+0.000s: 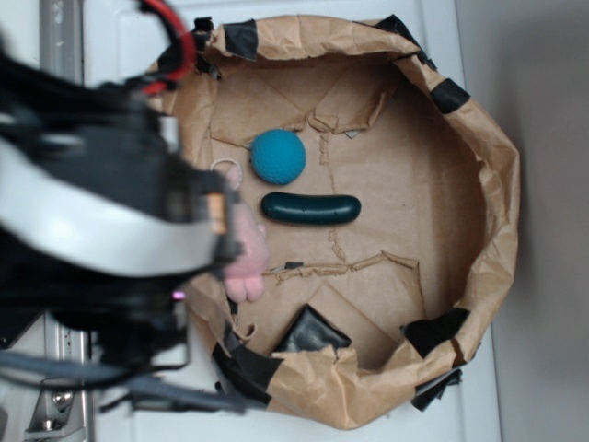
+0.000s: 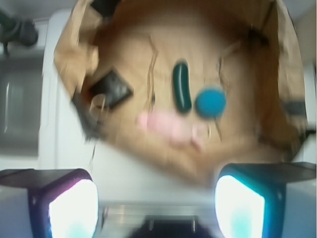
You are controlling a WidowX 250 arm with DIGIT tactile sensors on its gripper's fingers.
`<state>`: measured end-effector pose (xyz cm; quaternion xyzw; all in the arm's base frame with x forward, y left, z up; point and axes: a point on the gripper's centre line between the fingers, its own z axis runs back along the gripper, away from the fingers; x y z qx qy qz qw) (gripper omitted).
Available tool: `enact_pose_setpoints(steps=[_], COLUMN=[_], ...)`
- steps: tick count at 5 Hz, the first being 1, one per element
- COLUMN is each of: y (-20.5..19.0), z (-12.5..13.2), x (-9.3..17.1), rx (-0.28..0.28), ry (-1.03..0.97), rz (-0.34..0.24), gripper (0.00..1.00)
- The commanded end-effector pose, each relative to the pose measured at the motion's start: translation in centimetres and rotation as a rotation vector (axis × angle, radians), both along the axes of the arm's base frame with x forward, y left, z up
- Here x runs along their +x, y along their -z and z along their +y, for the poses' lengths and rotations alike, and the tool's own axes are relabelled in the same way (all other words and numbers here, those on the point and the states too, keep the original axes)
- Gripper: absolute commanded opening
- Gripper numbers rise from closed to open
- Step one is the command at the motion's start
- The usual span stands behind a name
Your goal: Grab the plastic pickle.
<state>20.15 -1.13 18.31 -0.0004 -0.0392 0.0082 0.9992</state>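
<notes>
Overhead, gripper [image 2: 156, 208] held wide apart, its 2 fingers [image 2: 72, 206] empty and touching nothing, plastic pickle [image 1: 310, 209] lay glossy, dark teal-green, beside knitted ball [image 1: 278, 156].

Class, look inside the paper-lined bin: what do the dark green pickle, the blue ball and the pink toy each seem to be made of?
Pickle: likely hard plastic, smooth with a glossy highlight.
Blue ball: apparently knitted yarn, matte and finely textured.
Pink toy: seems soft plush, fuzzy-edged, partly hidden by the arm.

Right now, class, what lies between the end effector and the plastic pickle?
In the wrist view, the pink bunny lies between the end effector and the plastic pickle.
</notes>
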Motion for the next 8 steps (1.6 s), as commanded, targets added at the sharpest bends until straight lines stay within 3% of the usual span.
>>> enact_pose_setpoints(steps=[1,2,3,4,5,6,7,8], y=[5.9,7.6,9.1,12.2,13.9,15.2,13.5,9.4], z=[2.6,4.6,6.2,6.8,7.1,5.5,4.5,5.6], x=[5.1,7.7,8.6,9.1,8.5,8.0,7.7,7.1], rx=[0.183,0.222,0.273,0.357,0.372,0.343,0.317,0.235], ry=[0.232,0.158,0.113,0.115,0.111,0.138,0.128,-0.003], rz=[0.032,0.072,0.112,0.19,0.24,0.261,0.211,0.111], gripper=[1.0,1.0,1.0,1.0,1.0,1.0,1.0,1.0])
